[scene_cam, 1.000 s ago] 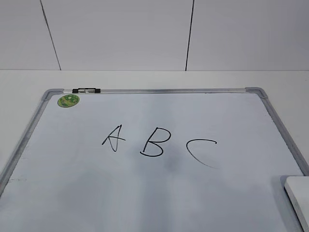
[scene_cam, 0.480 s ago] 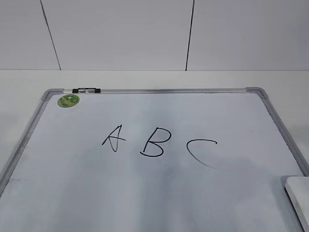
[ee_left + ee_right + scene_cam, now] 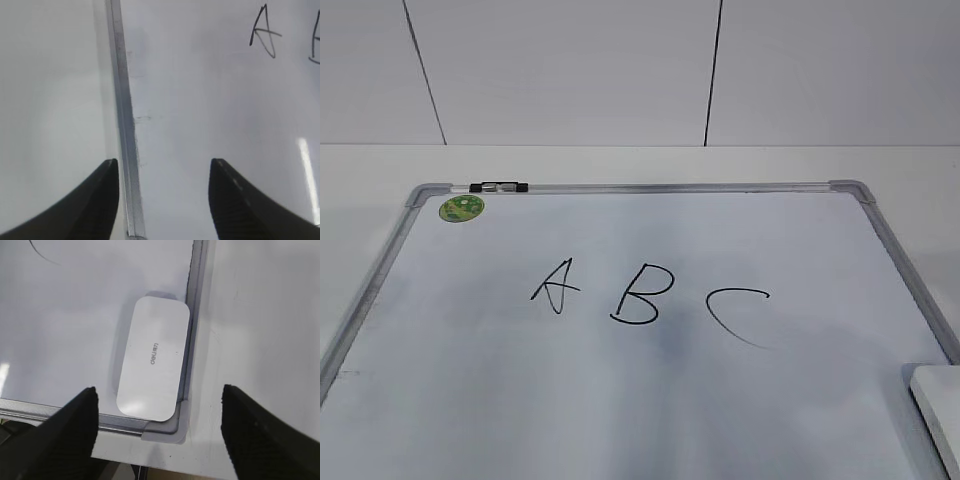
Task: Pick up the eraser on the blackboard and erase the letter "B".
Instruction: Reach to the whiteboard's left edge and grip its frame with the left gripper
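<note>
White eraser [image 3: 153, 358], on blackboard [image 3: 75, 315] corner

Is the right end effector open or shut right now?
Open. The right end effector has its fingers spread wide above the eraser, touching nothing.

Glossy white blackboard [image 3: 620, 400] with brushed grey metal frame; smooth matt plastic eraser [image 3: 153, 357].

1. A white panelled wall [image 3: 570, 70] fills the upper part of the exterior frame, split by two dark vertical seams.
2. Below it, a white tabletop [image 3: 640, 162] spans the frame's width.
</note>
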